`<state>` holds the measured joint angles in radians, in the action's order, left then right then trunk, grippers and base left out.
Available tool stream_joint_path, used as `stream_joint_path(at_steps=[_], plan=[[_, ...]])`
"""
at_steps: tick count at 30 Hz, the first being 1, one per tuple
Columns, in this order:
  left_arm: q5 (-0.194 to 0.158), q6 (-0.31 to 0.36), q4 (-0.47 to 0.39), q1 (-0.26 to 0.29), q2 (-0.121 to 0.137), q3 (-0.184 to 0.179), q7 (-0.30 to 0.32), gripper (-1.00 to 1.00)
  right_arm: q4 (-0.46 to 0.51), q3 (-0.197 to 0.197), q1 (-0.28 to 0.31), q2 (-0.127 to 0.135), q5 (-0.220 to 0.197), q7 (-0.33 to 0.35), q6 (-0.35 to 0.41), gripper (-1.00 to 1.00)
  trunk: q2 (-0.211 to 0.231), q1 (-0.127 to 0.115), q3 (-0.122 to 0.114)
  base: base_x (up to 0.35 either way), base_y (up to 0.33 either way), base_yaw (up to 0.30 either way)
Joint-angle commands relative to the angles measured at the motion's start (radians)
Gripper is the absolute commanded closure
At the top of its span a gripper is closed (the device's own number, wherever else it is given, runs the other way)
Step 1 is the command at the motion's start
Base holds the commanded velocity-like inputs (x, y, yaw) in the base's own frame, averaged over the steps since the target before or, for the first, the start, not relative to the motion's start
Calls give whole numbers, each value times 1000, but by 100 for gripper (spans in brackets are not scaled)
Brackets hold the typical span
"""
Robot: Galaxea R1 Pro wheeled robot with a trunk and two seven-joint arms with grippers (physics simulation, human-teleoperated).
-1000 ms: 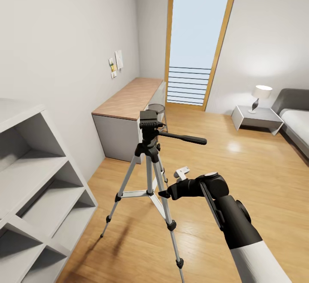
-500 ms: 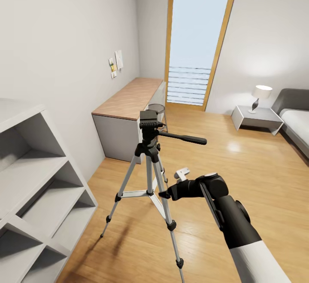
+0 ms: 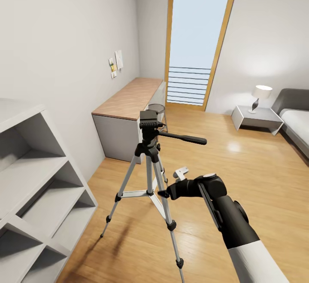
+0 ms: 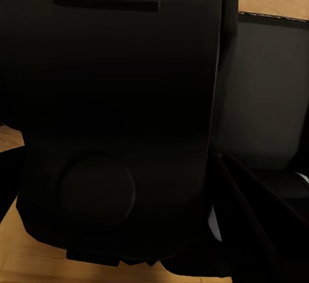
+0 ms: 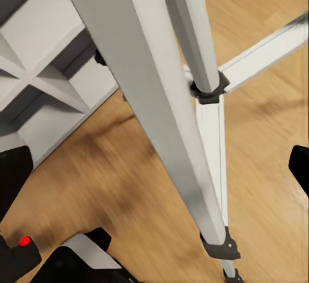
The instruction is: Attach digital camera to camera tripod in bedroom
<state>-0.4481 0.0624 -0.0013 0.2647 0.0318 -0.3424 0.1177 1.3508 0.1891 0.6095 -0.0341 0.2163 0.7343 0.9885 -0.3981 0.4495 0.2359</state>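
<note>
Crept a shade leftward over the past second, toward the near leg of the camera tripod (image 3: 149, 162): so much for the right gripper (image 3: 163, 194), with everything else in the room unchanged. Held low and forward on a black forearm, white clip on top. Spread wide in the right wrist view, dark fingers (image 5: 11, 173) at either edge of that picture with the silver leg between them, untouched on both sides as far as can be seen.

Down beside that same view's corner, a small black body with a red button, taken for the digital camera (image 5: 15, 255); no telling what carries it. Nothing but close black shapes in the left wrist view, so no telling how the left gripper stands.

Hard on the left in the head view, the grey cube shelf (image 3: 40, 188), its front edge near the tripod's left foot. Three legs splayed on the wood floor (image 3: 244, 167), black head (image 3: 148, 126) upright, pan handle (image 3: 183, 138) pointing right above the wrist. Behind it, just apart, the wood-topped desk (image 3: 128, 98) along the left wall.

Wide open floor to the right and beyond, up to the tall window (image 3: 197, 38). Farthest right, nightstand (image 3: 256, 118) with lamp (image 3: 260, 94), then the bed (image 3: 298, 124) at the picture's edge.
</note>
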Motion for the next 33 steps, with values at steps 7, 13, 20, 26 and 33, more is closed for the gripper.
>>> stream_joint_path(at_steps=[7,13,20,26,33], plan=[[-9,4,0,1,0,-7,3,100,1,0,1,-16,12,-27,-45,-100,-2,1,2,0,0,0],[-9,4,0,1,0,-7,3,100,1,-1,1,-27,11,-71,-70,-100,-2,1,2,0,0,0],[-9,4,0,1,0,-7,3,100,-1,-3,1,-30,8,-80,-117,-100,-2,1,2,0,0,0],[-9,4,0,1,0,-7,3,100,-20,-3,1,-30,4,-86,-153,-100,-2,1,2,0,0,0],[-9,4,0,1,0,-7,3,100,-32,-4,1,-30,2,-86,-161,-100,-2,1,2,0,0,0]])
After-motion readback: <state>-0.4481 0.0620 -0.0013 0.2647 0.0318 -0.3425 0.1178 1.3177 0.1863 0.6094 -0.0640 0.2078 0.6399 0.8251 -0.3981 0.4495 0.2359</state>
